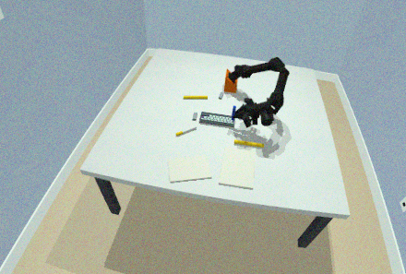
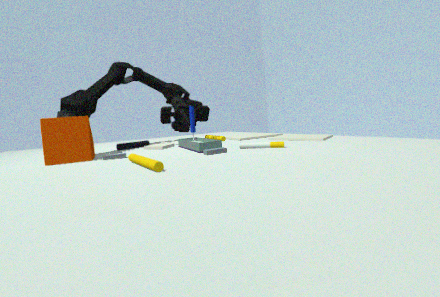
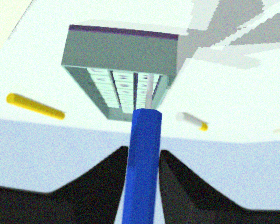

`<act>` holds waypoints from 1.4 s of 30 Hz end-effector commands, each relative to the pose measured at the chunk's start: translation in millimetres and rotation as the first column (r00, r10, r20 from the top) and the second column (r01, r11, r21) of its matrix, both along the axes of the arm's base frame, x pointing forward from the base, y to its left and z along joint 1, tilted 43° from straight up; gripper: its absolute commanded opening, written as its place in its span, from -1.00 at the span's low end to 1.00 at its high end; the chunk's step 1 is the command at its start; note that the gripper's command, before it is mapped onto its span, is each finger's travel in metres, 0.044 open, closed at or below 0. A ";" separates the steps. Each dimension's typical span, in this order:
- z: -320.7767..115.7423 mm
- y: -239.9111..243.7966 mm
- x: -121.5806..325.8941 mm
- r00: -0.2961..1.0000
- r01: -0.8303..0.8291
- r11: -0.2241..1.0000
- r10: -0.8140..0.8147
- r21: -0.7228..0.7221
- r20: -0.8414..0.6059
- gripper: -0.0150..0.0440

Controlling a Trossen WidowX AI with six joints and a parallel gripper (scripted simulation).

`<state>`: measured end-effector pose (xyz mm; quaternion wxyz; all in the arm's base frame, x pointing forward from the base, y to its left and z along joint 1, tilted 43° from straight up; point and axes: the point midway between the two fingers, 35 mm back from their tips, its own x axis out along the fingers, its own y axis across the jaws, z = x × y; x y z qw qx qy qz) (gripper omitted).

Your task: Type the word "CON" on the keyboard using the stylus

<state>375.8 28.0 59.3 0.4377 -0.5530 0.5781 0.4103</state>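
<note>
The keyboard (image 1: 217, 119) (image 2: 200, 145) (image 3: 121, 50) is a small dark grey-green block with rows of pale keys, lying flat on the desk. The blue stylus (image 1: 233, 112) (image 2: 192, 119) (image 3: 146, 130) stands nearly upright, its thin pale tip pointing down. My gripper (image 2: 191, 116) (image 3: 143, 154) is shut on the stylus's blue body, above the keyboard's right end in the top view. In the exterior view the tip reaches the keyboard's top. In the wrist view it lies over the rightmost row of keys. The letters and the key under the tip cannot be read.
An orange block (image 1: 230, 81) (image 2: 67, 140) stands near the arm's base. Yellow rods (image 1: 196, 98) (image 1: 249, 144) lie behind and in front of the keyboard. A white marker (image 1: 188, 131) (image 2: 255, 145) and a grey block (image 1: 195, 116) (image 2: 215, 151) lie nearby. Two cream pads (image 1: 189, 169) (image 1: 237, 168) lie in front.
</note>
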 end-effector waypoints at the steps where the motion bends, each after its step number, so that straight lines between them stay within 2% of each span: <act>1: -1.7 3.3 0.0 1.000 0.001 1.000 -0.001 0.003 0.001 -0.22; 22: -2.9 4.4 0.0 1.000 0.001 1.000 -0.001 0.003 0.001 -0.22; 30: 23.3 -20.8 -3.2 1.000 0.001 1.000 -0.001 0.001 0.001 -0.22; 35: 22.9 -20.6 -1.9 1.000 0.013 1.000 -0.013 0.004 0.011 -0.21; 42: 22.9 -20.6 -1.9 1.000 0.013 1.000 -0.013 0.004 0.011 -0.36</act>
